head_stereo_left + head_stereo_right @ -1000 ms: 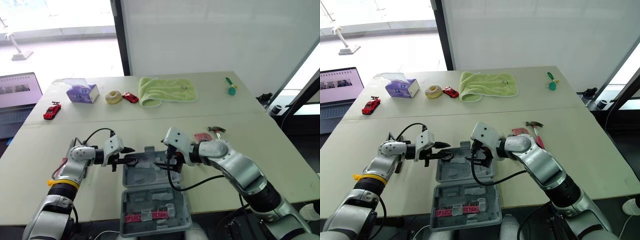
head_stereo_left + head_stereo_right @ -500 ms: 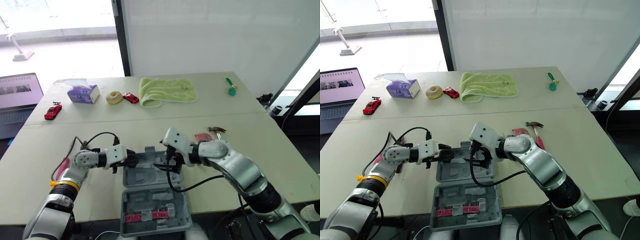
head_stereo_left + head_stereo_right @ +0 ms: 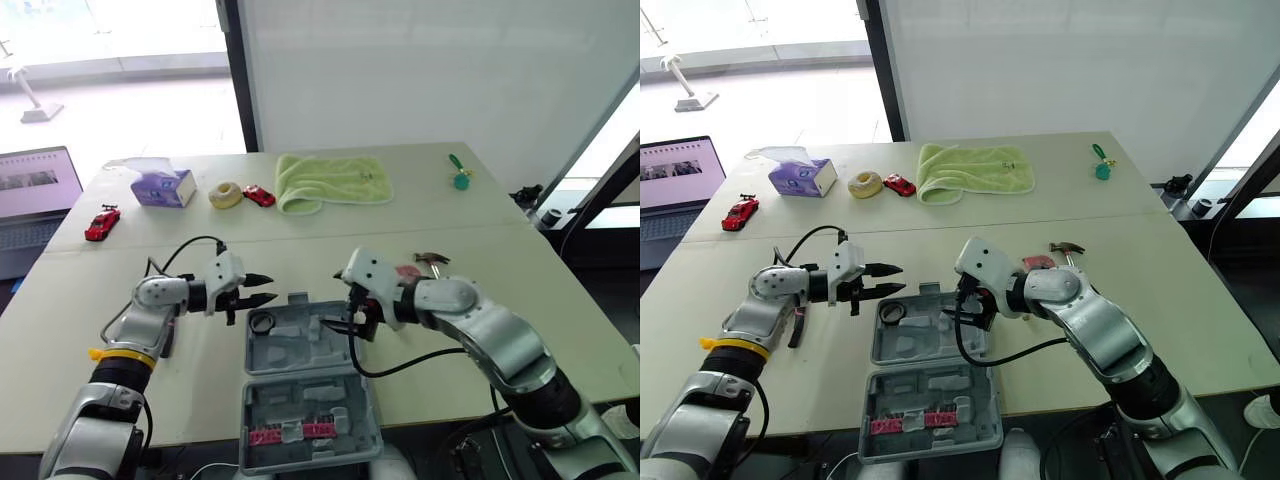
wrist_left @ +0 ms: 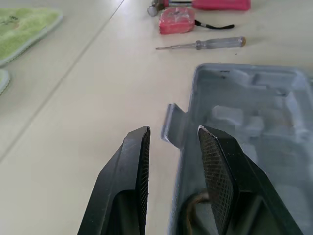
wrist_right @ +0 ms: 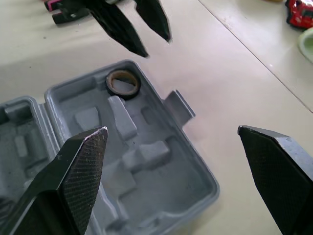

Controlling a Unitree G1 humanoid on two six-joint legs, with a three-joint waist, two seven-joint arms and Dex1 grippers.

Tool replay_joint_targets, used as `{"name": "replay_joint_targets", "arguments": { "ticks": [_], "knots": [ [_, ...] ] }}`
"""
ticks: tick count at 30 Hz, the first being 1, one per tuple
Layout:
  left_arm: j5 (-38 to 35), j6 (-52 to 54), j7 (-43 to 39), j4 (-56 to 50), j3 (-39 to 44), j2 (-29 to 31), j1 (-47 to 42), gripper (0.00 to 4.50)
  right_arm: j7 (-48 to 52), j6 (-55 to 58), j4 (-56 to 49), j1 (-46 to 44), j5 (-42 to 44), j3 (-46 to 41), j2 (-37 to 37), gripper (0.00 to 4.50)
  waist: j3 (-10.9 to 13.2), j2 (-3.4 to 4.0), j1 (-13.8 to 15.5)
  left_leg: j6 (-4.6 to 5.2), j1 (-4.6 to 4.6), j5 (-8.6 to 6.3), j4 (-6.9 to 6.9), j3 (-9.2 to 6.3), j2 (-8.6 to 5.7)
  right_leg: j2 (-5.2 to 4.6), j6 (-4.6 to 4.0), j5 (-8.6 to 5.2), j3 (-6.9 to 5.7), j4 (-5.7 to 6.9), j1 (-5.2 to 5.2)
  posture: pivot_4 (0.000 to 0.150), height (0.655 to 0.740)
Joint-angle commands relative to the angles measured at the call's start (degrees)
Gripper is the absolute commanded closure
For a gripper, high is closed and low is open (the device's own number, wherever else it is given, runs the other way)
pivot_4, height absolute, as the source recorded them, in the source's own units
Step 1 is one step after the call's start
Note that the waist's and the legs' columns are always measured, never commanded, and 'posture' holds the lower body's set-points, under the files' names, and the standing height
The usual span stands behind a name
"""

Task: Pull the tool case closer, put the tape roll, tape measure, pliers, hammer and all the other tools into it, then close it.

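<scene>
Left gripper: fingers apart, gripping nothing, just beside case at its 10 o'clock corner. Right gripper: spread wide over case's 2 o'clock edge. Case lies open. Tape roll sits inside, 10 o'clock corner. Hammer, tape measure, screwdriver lie outside, 2 o'clock.

head stereo down, wrist cams near (share case)
</scene>
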Motion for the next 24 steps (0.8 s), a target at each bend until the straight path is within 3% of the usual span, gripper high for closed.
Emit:
{"name": "replay_joint_targets", "arguments": {
  "ticks": [1, 7, 11, 14, 17, 21, 24],
  "knots": [
    [-3.9, 7.8, -1.8, -3.2, 6.4, 7.4, 4.4, 2.85, -0.5, 0.5, -4.4, 6.7, 1.6, -10.0, -4.1, 0.0, 0.0, -0.01, 0.1, 0.0, -0.03, 0.0, -0.03, 0.0, 0.0, 0.0, 0.0, 0.0, -0.01, -0.02, -0.03, 0.15, 0.74],
    [-4.6, 8.2, -0.1, 1.9, 16.3, 16.8, 15.0, 2.85, -1.7, -1.1, -8.4, 23.2, 2.3, -26.1, -8.1, 0.0, 0.1, 0.04, 0.4, 0.02, 0.0, -0.01, -0.04, 0.03, 0.0, 0.0, -0.01, -0.01, -0.01, -0.04, 0.0, 0.15, 0.74],
    [-5.3, 3.7, 4.7, 11.9, 28.7, 21.8, 24.9, 2.85, -0.8, -6.8, -7.6, 38.0, 0.5, -40.5, -7.8, 0.0, 0.1, -0.01, 0.5, 0.08, 0.0, -0.05, -0.09, 0.04, 0.02, 0.0, -0.02, -0.02, -0.01, -0.12, 0.01, 0.15, 0.74],
    [-4.7, -1.6, 7.1, 19.7, 33.5, 23.7, 30.5, 2.85, 1.1, -11.7, -5.0, 44.3, 0.0, -47.7, -8.3, 0.0, 0.1, 0.0, 0.4, 0.08, 0.05, -0.05, -0.09, 0.11, 0.02, 0.0, -0.04, -0.01, 0.0, -0.16, 0.06, 0.15, 0.74],
    [-3.5, -7.4, 9.4, 28.2, 36.4, 25.2, 34.9, 2.08, 4.2, -14.8, -1.8, 47.6, 1.3, -53.9, -8.9, 0.0, 0.1, 0.02, 0.5, 0.08, 0.08, -0.05, -0.08, 0.17, 0.06, -0.02, -0.27, -0.15, 0.01, -0.21, 0.1, 0.15, 0.74],
    [-4.1, -12.0, 10.4, 35.0, 38.9, 26.8, 37.8, 0.15, 8.3, -18.7, 1.3, 51.7, 2.9, -60.9, -9.2, 0.0, 0.0, -0.11, 1.1, 0.07, 0.07, -0.05, -0.1, 0.19, 0.09, -0.02, -0.29, -0.18, 0.0, -0.22, 0.1, 0.15, 0.74],
    [-4.5, -13.2, 10.3, 37.5, 39.5, 27.4, 37.4, 0.02, 8.4, -20.6, 3.4, 53.3, 2.2, -62.5, -9.1, 0.0, -0.1, -0.31, 2.0, 0.06, 0.07, -0.05, -0.09, 0.2, 0.09, -0.02, -0.32, -0.18, 0.0, -0.23, 0.11, 0.15, 0.74]
  ]
}}
